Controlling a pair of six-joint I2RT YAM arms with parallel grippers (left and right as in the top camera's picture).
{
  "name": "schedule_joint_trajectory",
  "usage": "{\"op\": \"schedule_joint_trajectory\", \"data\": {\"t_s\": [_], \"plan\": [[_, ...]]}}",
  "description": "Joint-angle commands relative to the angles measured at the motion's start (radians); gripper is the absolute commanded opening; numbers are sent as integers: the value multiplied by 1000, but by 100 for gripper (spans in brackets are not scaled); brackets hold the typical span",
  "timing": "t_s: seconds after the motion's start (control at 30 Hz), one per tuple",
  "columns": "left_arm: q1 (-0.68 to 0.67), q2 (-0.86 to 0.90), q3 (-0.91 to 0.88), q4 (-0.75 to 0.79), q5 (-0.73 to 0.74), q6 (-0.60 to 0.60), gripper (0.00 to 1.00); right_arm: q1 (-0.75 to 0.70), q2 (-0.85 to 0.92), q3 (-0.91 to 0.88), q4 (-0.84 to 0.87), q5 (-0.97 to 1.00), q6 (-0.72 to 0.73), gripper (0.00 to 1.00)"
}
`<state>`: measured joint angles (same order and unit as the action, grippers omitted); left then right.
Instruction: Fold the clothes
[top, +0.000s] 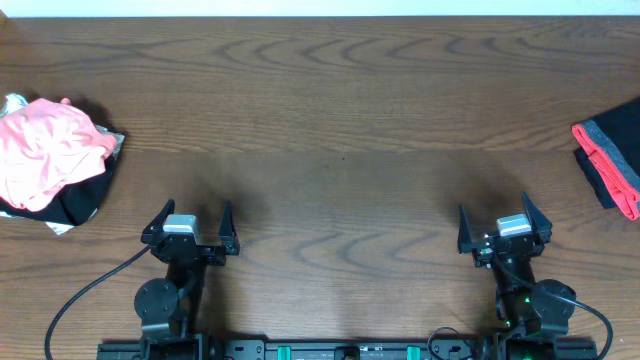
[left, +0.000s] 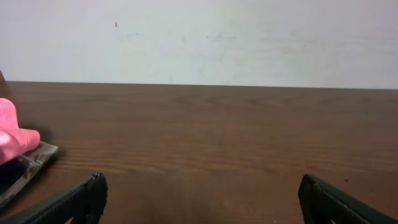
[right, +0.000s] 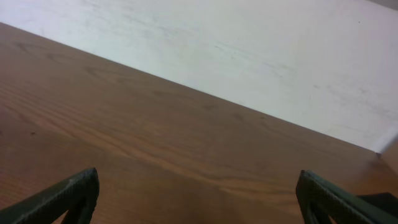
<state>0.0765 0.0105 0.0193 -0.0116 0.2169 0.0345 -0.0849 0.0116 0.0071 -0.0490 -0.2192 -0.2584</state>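
Leggings (top: 606, 165) are way out at the right edge of the table (top: 340, 120), folded into a neat stack of black, grey and coral layers, and part of them runs out of the overhead view, so I can't see all of them. My guess is these are already folded. My right gripper (top: 495, 212) sits at the near edge, well apart from them, jaws spread wide and holding nothing. Its wrist view gives me only bare wood between the fingers, no cloth at all. My left gripper (top: 196, 212) is on the other side, also at the near edge, jaws wide apart and empty. Just up and left of it lies a pile (top: 45, 160), pink cloth over black, and its pink edge peeks into the left wrist view at the far left. The broad bare middle between my arms looks like the place to spread the clothes from that pile flat. The risk is dragging them off the edge instead of inward.
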Motion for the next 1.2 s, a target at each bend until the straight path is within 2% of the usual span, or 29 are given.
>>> {"op": "schedule_joint_trajectory", "data": {"t_s": [0.0,1.17], "plan": [[-5,-6,-15,-39,6,14,98,0,-6,-2,-6,8,-15,99],[-5,-6,-15,-37,7,6,98,0,-6,-2,-7,64,5,99]]}}
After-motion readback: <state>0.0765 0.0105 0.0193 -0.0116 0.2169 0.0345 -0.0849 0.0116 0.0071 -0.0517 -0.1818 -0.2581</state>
